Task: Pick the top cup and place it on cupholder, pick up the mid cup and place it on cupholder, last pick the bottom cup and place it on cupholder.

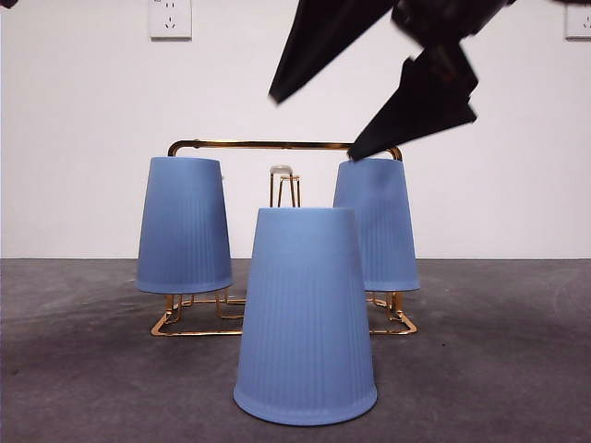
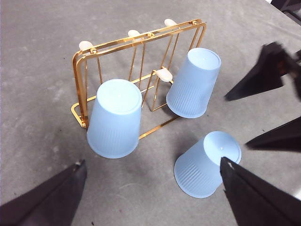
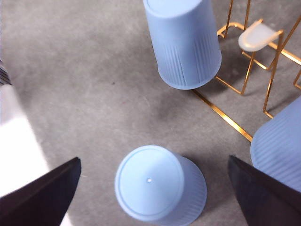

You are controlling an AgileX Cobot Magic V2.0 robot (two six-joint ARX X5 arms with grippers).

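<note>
Three ribbed blue cups show. One cup (image 1: 185, 226) hangs upside down on the left of the gold wire cupholder (image 1: 277, 145), another cup (image 1: 379, 226) on its right. The third cup (image 1: 305, 318) stands mouth-down on the table in front of the rack. My right gripper (image 1: 365, 97) hovers open high above, level with the rack's handle bar; its wrist view looks down on the third cup (image 3: 155, 188) between the jaws of the right gripper (image 3: 153, 162). The left gripper (image 2: 153, 162) is open, high over the scene and holding nothing.
A free white-tipped prong (image 1: 282, 172) stands at the rack's middle, between the two hung cups. More bare prongs (image 2: 134, 33) line the far side. Grey tabletop (image 1: 83, 369) spreads around the rack; a white wall lies behind.
</note>
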